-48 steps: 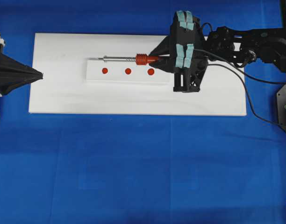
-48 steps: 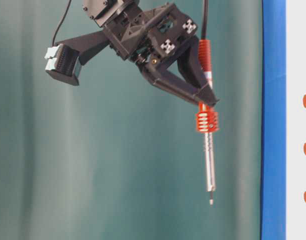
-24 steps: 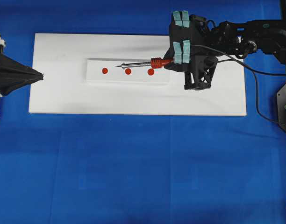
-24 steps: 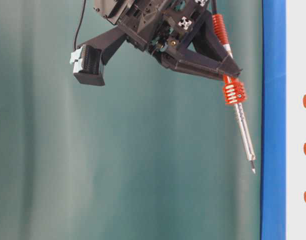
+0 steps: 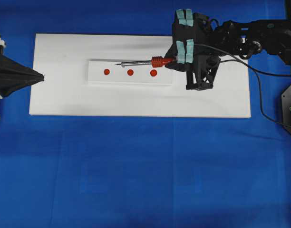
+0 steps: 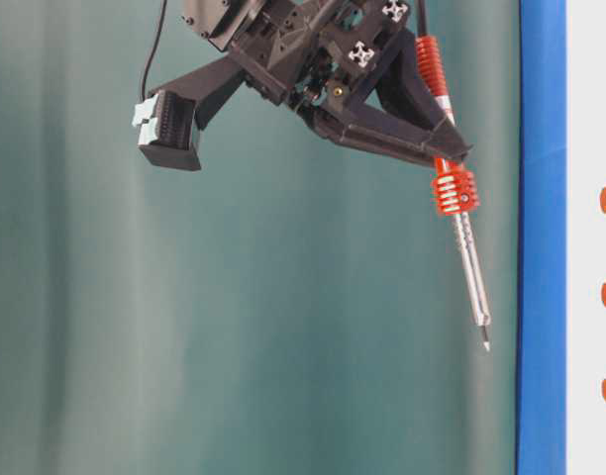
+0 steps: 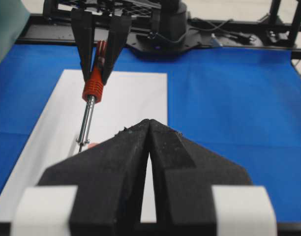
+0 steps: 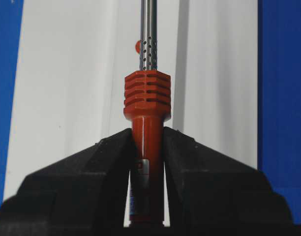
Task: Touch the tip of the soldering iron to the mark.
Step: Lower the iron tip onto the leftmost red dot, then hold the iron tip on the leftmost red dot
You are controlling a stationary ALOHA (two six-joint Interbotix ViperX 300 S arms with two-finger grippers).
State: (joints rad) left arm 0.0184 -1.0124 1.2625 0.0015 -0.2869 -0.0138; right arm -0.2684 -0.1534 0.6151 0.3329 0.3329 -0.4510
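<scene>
- The slim soldering iron with its red-orange handle sits pinched in our right gripper, tip tilted above the white board.
- Our left gripper rests pressed together.

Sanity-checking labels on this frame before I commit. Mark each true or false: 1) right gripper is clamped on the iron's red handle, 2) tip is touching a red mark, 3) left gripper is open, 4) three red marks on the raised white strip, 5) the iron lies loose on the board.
1) True. The right gripper is shut on the soldering iron by its red handle.
2) False. In the table-level view the tip hangs clear of the board, not on a mark.
3) False. The left gripper has its jaws together, holding nothing.
4) True. Three red marks sit in a row on the raised strip.
5) False. It is held, angled toward the board.
</scene>
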